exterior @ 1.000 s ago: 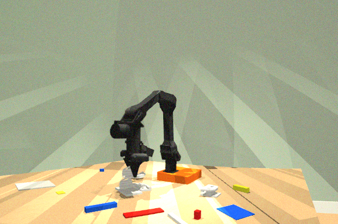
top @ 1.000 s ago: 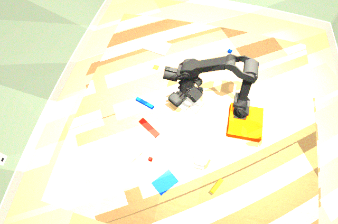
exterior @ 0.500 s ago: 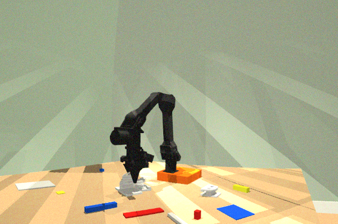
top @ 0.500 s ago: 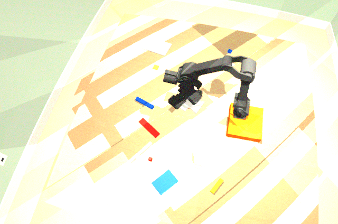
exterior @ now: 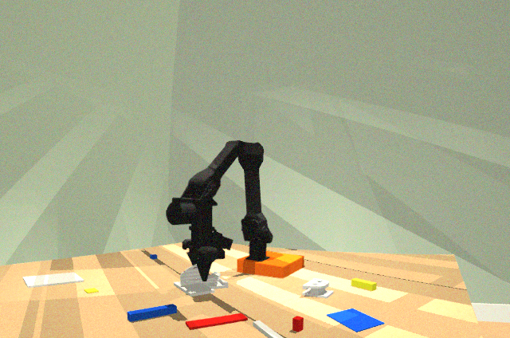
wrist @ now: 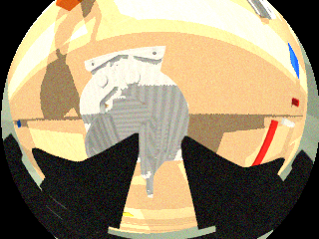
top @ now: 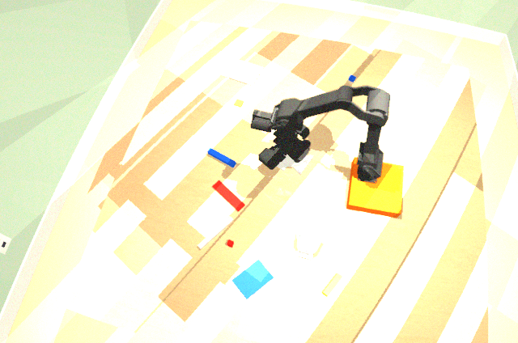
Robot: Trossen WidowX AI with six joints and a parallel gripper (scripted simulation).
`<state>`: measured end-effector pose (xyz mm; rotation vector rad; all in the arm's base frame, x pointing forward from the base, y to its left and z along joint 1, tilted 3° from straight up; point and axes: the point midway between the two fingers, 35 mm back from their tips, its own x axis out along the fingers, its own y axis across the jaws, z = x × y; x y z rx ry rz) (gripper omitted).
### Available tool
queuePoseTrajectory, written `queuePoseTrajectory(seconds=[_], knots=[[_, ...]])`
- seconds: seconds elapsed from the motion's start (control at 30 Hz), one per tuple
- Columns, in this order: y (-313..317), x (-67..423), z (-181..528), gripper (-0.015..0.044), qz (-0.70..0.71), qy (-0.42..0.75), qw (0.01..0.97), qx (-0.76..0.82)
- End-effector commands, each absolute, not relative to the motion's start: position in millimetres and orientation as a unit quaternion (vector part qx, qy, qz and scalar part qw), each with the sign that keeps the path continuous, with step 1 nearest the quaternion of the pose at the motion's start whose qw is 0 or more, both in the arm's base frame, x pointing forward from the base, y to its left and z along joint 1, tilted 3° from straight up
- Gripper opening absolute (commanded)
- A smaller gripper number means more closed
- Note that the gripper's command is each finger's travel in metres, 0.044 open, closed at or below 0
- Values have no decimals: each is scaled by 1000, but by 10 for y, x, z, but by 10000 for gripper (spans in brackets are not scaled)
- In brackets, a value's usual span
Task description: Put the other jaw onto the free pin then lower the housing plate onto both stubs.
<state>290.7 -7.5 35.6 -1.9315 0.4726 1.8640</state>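
My gripper (top: pixel 286 159) (exterior: pixel 205 278) (wrist: pixel 161 139) points down and is shut on a jaw, whose narrow grey end (wrist: pixel 149 166) shows between the fingers. The held jaw is low, right over or at the white base (exterior: pixel 200 292) (wrist: pixel 159 53). Ribbed grey jaw faces (exterior: pixel 190 277) (wrist: pixel 169 110) overlap there, so I cannot tell the two jaws apart. The pins and the gear teeth are hidden, and seating or meshing cannot be told. A small white part (top: pixel 307 247) (exterior: pixel 317 285) with a raised round body, seemingly the housing plate, lies apart from the base.
The orange block (top: pixel 376 195) (exterior: pixel 284 266) stands under the arm's foot. A blue bar (top: pixel 221 158) (exterior: pixel 151 312), red bar (top: pixel 228 196) (exterior: pixel 216 320), red cube (top: pixel 230 243) (exterior: pixel 297 324), blue sheet (top: pixel 252 279) (exterior: pixel 355 319) and yellow bar (top: pixel 332 285) (exterior: pixel 363 284) lie around.
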Motion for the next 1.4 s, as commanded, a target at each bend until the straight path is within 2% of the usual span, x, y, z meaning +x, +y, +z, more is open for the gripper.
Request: queuePoseTrajectory(seconds=[0.0, 1.37], knots=[[-80, 2898, 338, 134, 670, 173, 207, -692], [-76, 2902, 245, 134, 669, 175, 209, -691]])
